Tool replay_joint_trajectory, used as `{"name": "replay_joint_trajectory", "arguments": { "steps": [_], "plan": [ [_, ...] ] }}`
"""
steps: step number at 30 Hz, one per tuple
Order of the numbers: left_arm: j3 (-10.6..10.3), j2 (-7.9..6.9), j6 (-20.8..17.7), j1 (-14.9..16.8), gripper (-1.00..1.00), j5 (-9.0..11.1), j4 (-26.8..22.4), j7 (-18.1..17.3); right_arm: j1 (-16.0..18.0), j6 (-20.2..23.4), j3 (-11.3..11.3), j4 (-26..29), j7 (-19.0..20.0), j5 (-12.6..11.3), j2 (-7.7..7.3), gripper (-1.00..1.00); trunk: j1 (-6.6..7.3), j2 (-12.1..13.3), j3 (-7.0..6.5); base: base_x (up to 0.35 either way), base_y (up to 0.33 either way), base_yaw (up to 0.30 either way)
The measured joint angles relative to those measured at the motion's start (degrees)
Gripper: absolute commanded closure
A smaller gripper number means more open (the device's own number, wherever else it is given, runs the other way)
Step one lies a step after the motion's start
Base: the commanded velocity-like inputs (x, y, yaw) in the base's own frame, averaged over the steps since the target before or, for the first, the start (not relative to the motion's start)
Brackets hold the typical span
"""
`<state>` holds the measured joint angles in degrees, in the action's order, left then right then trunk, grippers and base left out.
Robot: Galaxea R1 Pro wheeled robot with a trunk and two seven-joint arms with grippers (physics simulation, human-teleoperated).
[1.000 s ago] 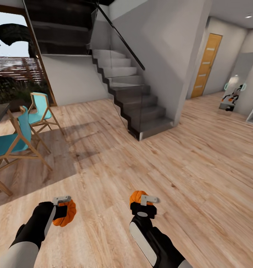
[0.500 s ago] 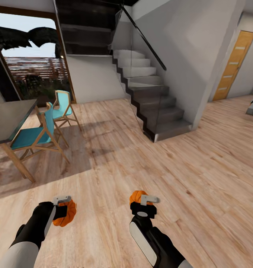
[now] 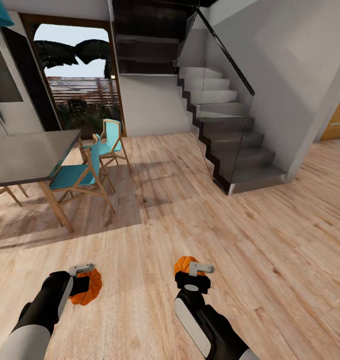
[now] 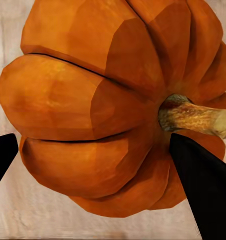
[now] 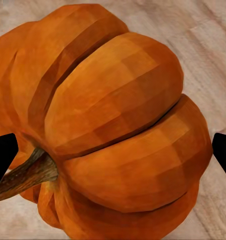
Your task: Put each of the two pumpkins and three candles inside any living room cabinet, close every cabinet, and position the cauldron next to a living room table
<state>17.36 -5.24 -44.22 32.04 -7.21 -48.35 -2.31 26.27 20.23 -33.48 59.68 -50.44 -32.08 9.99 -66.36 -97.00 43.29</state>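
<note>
Stairs (image 3: 230, 135) rise at the back, over a wood floor (image 3: 240, 235). Left of them, a grey table (image 3: 25, 157) stands with blue chairs (image 3: 77, 172). Each gripper pinches a pumpkin between its fingers: left gripper (image 3: 86, 279) squeezes one pumpkin (image 3: 88, 290), right gripper (image 3: 192, 272) squeezes the other pumpkin (image 3: 182, 264).

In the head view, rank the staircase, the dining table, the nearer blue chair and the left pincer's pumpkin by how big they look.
1. Staircase.
2. Dining table, partly cut off at the picture's edge.
3. Nearer blue chair.
4. Pumpkin in the left pincer, smallest though nearest the camera.
</note>
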Motion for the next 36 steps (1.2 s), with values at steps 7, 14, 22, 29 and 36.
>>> {"name": "replay_joint_trajectory", "arguments": {
  "steps": [7,14,22,29,36],
  "plan": [
    [3.94,-0.46,0.06,-0.55,1.0,1.29,0.0,0.01,0.0,-0.01,0.0,0.01,0.0,-0.54,0.0,1.0,0.0,0.0,0.0,0.0,0.0,0.291],
    [4.09,-0.43,0.17,-0.58,1.0,1.48,0.0,0.05,0.0,-0.06,-0.01,0.07,0.9,-0.65,0.0,1.0,0.0,0.0,0.0,0.0,0.0,0.291],
    [4.1,-0.38,0.13,-0.58,1.0,1.48,0.0,0.03,0.0,-0.01,0.0,-0.17,2.87,-0.53,0.0,1.0,0.0,0.0,0.0,0.0,0.0,0.291],
    [4.08,-0.32,-0.07,-0.58,1.0,1.53,0.0,0.05,0.0,-0.01,0.0,-0.2,2.95,-0.53,0.0,1.0,0.0,0.0,0.0,0.0,0.0,0.291],
    [4.1,-0.3,-0.17,-0.58,1.0,1.5,0.0,0.04,0.0,0.0,0.0,-0.24,2.95,-0.53,0.0,1.0,0.0,0.0,0.0,0.0,0.0,0.291]
  ]
}}
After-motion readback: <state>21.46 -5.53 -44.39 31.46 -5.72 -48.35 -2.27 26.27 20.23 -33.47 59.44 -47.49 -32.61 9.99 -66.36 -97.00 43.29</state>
